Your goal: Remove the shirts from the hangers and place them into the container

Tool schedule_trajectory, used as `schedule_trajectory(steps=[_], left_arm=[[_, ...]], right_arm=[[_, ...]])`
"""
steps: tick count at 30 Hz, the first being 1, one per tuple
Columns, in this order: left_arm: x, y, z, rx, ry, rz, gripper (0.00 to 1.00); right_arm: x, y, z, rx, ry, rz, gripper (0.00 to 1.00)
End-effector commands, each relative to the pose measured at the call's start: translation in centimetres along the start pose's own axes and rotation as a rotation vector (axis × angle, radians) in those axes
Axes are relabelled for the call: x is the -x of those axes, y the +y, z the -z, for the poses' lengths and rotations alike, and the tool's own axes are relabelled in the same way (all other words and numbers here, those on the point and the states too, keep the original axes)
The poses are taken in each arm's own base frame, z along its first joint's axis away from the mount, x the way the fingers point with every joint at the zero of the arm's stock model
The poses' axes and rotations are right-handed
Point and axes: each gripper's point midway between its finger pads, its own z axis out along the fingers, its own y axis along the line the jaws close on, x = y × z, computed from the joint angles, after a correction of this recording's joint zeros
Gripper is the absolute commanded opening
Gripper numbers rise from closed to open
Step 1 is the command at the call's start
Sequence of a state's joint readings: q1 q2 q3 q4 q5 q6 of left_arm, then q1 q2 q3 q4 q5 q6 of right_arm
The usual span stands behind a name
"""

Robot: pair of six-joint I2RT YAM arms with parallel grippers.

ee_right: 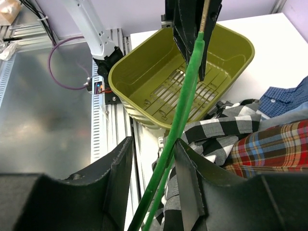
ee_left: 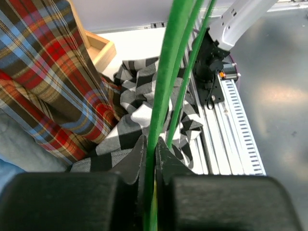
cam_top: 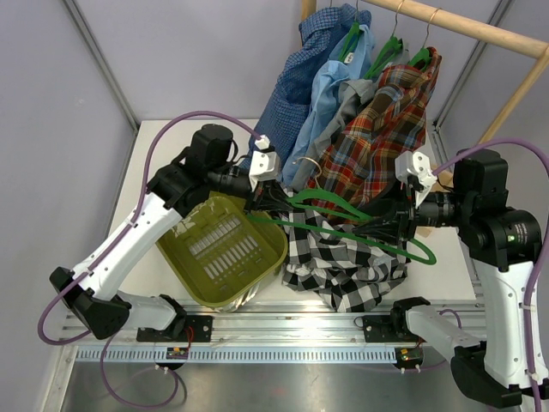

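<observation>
A green hanger [cam_top: 360,225] hangs level above the table's front, between both arms. My left gripper [cam_top: 262,204] is shut on its left end; in the left wrist view the jaws [ee_left: 150,139] pinch the green bar [ee_left: 166,82]. My right gripper [cam_top: 396,225] is open, and the hanger's bar [ee_right: 185,101] runs through the gap [ee_right: 154,140] against the right finger. The black-and-white check shirt [cam_top: 343,268] lies crumpled on the table under the hanger. The olive-green container [cam_top: 225,251] stands to its left and holds no shirt.
Plaid [cam_top: 386,137], grey [cam_top: 347,107], light blue [cam_top: 330,81] and dark blue [cam_top: 296,94] shirts hang on green hangers [cam_top: 390,47] from a wooden rail [cam_top: 459,24] at the back right. A small wooden box [ee_left: 98,48] sits to the right of the plaid shirt.
</observation>
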State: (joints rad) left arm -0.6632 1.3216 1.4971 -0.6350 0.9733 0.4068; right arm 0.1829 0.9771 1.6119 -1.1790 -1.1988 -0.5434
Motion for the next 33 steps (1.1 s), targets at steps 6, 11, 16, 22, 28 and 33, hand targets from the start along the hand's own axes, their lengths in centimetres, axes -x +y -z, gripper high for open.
schedule_trajectory(steps=[6,11,16,22,28,33], left_arm=[[0.9,0.3,2.2,0.091,0.016,-0.062,0.00],[0.0,-0.2,3.4,0.127,0.061,-0.022,0.00],[-0.3,-0.2,3.9,0.155,0.090,-0.005,0.00],[-0.7,-0.2,4.3,0.160,0.135,0.003,0.00],[-1.5,-0.1,4.3,0.166,0.158,0.011,0.00],[-1.8,-0.2,4.2,0.161,0.164,0.019,0.00]], right_arm=[[-1.5,-2.2,-0.6,-0.045,0.061,-0.039,0.35],[-3.0,-2.5,-0.7,-0.024,0.126,-0.057,0.53],[-4.4,-2.8,-1.2,0.000,0.200,-0.039,0.62],[-5.0,-3.1,-1.9,0.025,0.248,-0.018,0.80],[-3.9,-2.8,-2.5,0.058,0.211,-0.045,0.99],[-3.5,-2.6,-2.5,0.070,0.191,-0.026,0.99]])
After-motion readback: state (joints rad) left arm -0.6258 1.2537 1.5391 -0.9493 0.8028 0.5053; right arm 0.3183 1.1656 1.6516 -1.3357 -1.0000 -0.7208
